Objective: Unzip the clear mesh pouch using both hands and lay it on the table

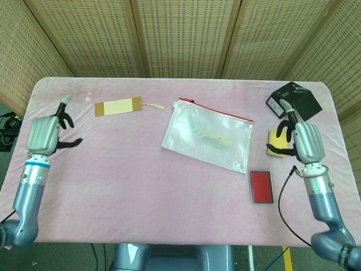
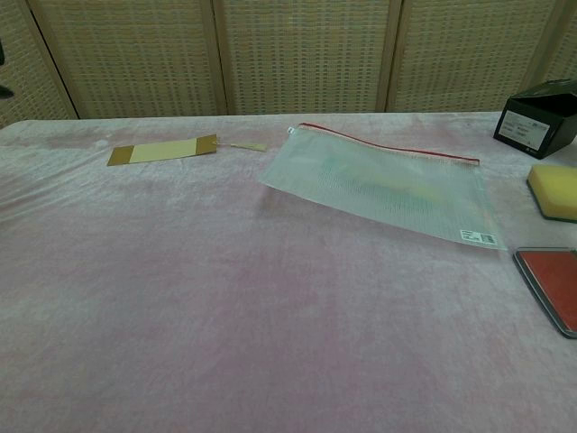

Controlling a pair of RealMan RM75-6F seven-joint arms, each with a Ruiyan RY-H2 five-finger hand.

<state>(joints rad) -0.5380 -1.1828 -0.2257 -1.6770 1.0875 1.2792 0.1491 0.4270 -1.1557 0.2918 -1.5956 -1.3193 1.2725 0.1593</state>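
1. Pouch [image 1: 207, 137]: clear mesh, red zip [image 1: 216, 110] along the far edge, flat on the pink tablecloth [image 1: 141, 180] near mid-table, touched by neither hand; something greenish and yellow visible through it, underneath
2. Left hand [image 1: 45, 133]: well apart from the pouch at the table's left edge, fingers spread, holding nothing
3. Right hand [image 1: 306, 141]: near the right edge, just beside the yellow sponge [image 1: 275, 144], fingers loosely apart, nothing in them
4. Handling, as a judgement: light, thin, floppy, smooth enough to slip; likely to sag and swing from any single corner
5. Best hold, probably: pinch on the slider pull, too small to make out here, with the other hand pinning the opposite zip corner
6. Elsewhere: tan tag [image 1: 118, 106] far-left, black box [image 1: 294, 100] far-right, red pad [image 1: 262, 186] near the right hand
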